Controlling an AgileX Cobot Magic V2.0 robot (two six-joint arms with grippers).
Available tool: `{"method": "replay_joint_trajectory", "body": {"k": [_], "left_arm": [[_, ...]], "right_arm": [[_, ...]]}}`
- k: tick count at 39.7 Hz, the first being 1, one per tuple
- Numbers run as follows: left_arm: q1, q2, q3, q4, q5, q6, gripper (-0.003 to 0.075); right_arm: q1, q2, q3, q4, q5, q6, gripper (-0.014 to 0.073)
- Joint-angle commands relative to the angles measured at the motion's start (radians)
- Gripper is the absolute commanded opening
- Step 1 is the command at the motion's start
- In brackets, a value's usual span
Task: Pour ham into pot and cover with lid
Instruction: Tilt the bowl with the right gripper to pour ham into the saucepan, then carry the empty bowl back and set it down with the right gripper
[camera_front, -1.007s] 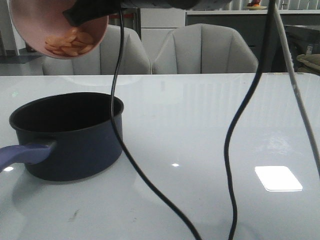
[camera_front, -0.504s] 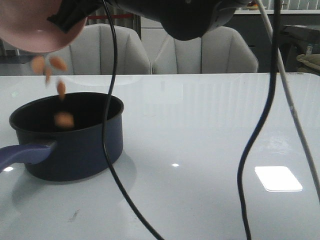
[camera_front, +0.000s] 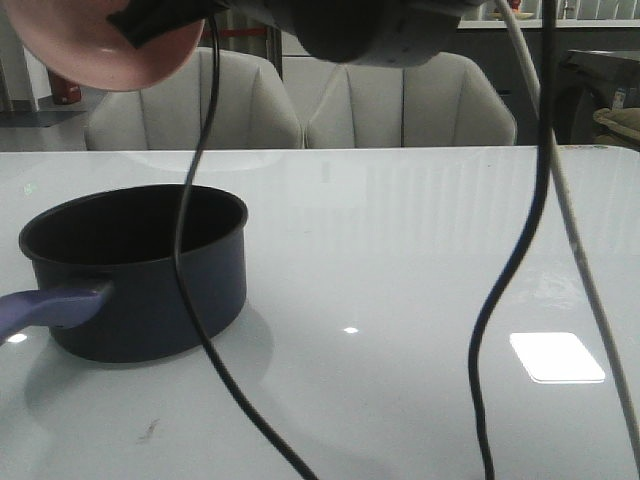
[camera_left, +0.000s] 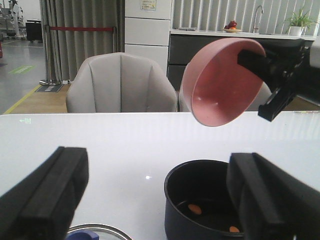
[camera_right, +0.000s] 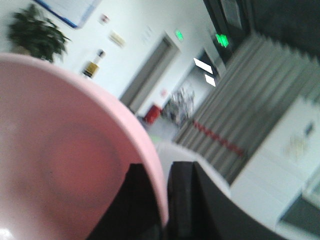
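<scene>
On glossy white table (camera_front: 420, 250), pot (camera_front: 140, 275); grey chairs (camera_front: 405, 100) behind.

Glossy white table (camera_front: 420, 260) with a saucepan and a lid on it.

The table's shiny top mirrors a bright rectangle of ceiling light near its front right. The dark navy pot (camera_front: 140, 275) stands on its left part, purple-blue handle (camera_front: 45, 305) reaching toward the left edge, orange-pink ham (camera_left: 195, 209) slices on its black bottom. Beside the pot, the left wrist view catches the steel rim of the lid (camera_left: 97, 232) lying flat.
</scene>
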Motion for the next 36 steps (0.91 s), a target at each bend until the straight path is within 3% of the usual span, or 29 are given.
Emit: {"method": "replay_joint_trajectory", "body": {"k": [1, 9, 23, 28, 36], "left_arm": [[-0.008, 0.01, -0.025, -0.005, -0.07, 0.0, 0.0607], [-0.008, 0.01, -0.025, -0.005, -0.07, 0.0, 0.0607], [-0.008, 0.01, -0.025, -0.005, -0.07, 0.0, 0.0607], [-0.008, 0.01, -0.025, -0.005, -0.07, 0.0, 0.0607], [-0.008, 0.01, -0.025, -0.005, -0.07, 0.0, 0.0607]], "right_arm": [[0.019, -0.137, -0.027, 0.236, 0.059, 0.009, 0.0141], [-0.008, -0.28, -0.027, 0.413, 0.518, 0.008, 0.0141], [-0.176, -0.426, -0.025, 0.41, 1.127, 0.008, 0.0141], [-0.263, -0.442, -0.025, 0.258, 1.249, 0.104, 0.0141], [-0.362, -0.441, -0.025, -0.233, 1.453, 0.589, 0.0141]]}}
